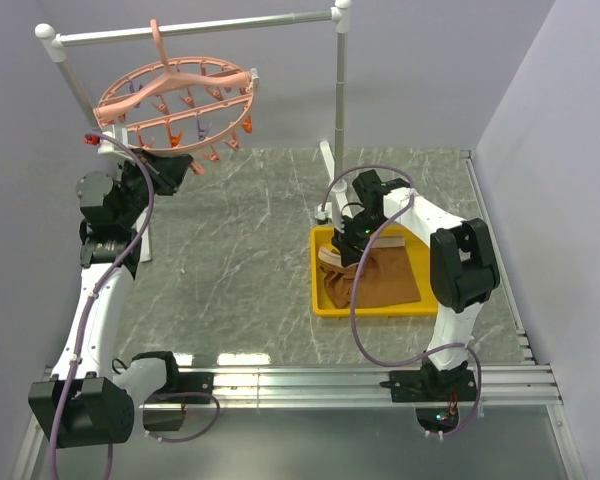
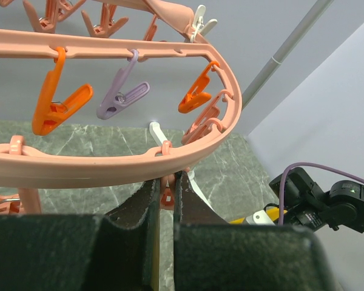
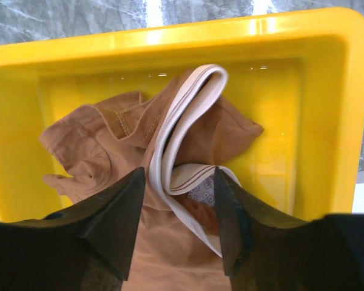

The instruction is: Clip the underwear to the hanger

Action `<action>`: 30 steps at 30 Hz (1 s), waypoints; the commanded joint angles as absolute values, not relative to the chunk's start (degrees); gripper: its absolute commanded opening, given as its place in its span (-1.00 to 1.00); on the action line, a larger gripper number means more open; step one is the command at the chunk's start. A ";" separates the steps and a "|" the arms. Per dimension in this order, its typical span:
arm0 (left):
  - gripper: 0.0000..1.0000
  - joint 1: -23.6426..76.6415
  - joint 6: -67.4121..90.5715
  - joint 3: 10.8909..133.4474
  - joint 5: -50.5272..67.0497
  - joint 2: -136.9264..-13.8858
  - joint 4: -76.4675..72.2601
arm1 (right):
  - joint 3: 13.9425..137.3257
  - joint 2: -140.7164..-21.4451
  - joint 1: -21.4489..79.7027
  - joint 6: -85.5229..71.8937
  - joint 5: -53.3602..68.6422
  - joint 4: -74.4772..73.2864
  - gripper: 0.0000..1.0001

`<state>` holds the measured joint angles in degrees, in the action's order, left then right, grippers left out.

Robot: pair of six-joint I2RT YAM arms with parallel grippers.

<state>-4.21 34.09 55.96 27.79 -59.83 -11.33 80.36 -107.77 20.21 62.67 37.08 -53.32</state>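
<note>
From above, the hanger (image 1: 175, 100) hangs over the table's (image 1: 250, 230) far left corner. The underwear (image 1: 385, 280) lies in the yellow tray (image 1: 380, 310) near the right edge, its length running far-left to near-right.
Left wrist: the left gripper (image 2: 165, 182) is closed just under the hanger's rim.
Right wrist: the right gripper (image 3: 177, 179) stands open astride the waistband (image 3: 182, 103).

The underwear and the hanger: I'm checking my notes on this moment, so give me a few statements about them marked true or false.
1. The underwear lies in the yellow tray. True.
2. The hanger lies flat on the table. False: it hangs by its hook from the rail.
3. The right gripper has its fingers apart, either side of the light waistband. True.
4. The underwear is clipped to the hanger. False: no clip holds it; it is in the tray.
5. The left gripper is wide open. False: its fingers are nearly together, just under the hanger's ring.
</note>
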 commanded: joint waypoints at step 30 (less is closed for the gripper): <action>-0.99 -4.40 34.10 58.36 29.79 -59.68 -13.10 | 84.01 -103.89 19.95 66.27 38.49 -58.78 -1.00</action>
